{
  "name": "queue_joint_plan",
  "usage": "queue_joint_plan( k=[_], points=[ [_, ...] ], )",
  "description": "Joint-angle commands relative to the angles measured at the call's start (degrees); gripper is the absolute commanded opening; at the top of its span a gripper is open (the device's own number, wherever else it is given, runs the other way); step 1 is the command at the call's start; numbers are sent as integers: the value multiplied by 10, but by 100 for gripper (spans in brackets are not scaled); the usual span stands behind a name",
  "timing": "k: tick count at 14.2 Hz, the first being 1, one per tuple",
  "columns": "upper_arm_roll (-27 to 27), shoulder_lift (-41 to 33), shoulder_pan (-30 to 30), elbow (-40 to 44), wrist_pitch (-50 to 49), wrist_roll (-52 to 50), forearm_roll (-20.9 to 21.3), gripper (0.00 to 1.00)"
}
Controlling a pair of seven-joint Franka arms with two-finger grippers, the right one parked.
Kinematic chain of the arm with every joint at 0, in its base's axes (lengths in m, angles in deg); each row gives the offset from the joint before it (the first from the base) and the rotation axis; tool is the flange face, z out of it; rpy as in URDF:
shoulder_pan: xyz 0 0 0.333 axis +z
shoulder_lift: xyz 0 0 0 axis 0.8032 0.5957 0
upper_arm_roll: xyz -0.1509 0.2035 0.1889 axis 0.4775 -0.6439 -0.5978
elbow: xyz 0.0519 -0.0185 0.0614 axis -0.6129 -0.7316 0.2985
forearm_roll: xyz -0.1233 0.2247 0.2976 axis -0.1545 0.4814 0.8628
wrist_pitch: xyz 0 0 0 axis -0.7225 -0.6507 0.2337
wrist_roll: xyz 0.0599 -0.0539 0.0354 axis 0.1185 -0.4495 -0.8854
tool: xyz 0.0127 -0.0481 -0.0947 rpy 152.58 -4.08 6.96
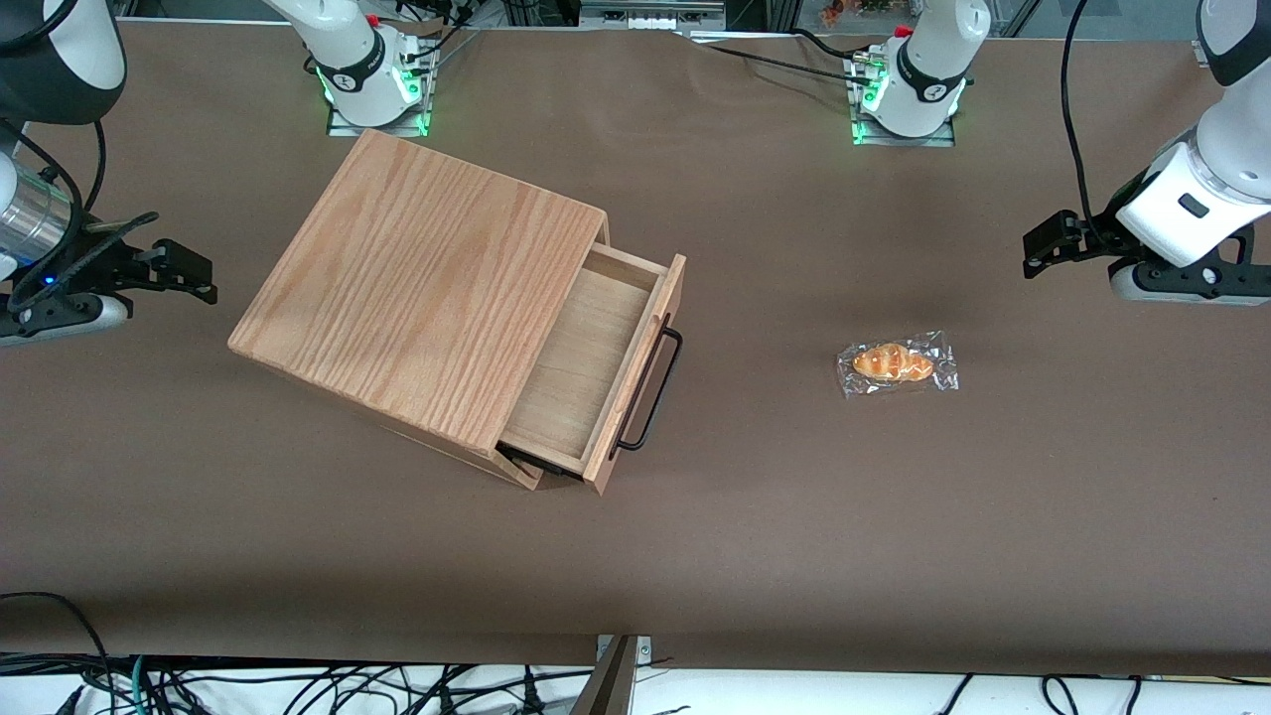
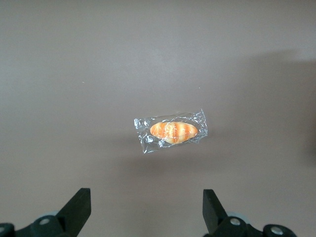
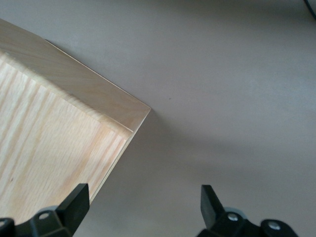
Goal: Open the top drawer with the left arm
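Top drawer (image 1: 581,372) of the oak cabinet (image 1: 417,288) stands pulled out part of its travel, enough that its paler inside floor shows between the cabinet's top slab and the front panel, with the thin black bar handle (image 1: 650,387) facing the working arm's end of the desk (image 1: 794,516). The cabinet sits toward the parked arm's end, turned at an angle on the brown surface. Judged from this, the opening itself looks done or very nearly so: a good part of the drawer's inside is exposed, though how much further it could slide cannot be told. The left arm (image 1: 1206,189) is well apart from the handle, raised at its own end of the desk, and its gripper (image 1: 1043,248) hangs over bare desk touching nothing. In the left wrist view the gripper (image 2: 145,207) has its jaws spread wide with nothing between them, and a small wrapped bread roll (image 2: 173,132) lies on the desk beneath. That roll (image 1: 897,363) rests between the drawer front and the arm, clear of both. What seems left, if anything, is only for the arm to settle away, since no hold on the handle remains
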Motion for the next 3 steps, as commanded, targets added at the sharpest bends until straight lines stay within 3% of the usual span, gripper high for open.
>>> queue_joint_plan(
  k=[1,3],
  points=[
    [2,-6,4,-4,-4,6,0,100],
    [2,-7,4,-4,-4,6,0,100]
  ],
)
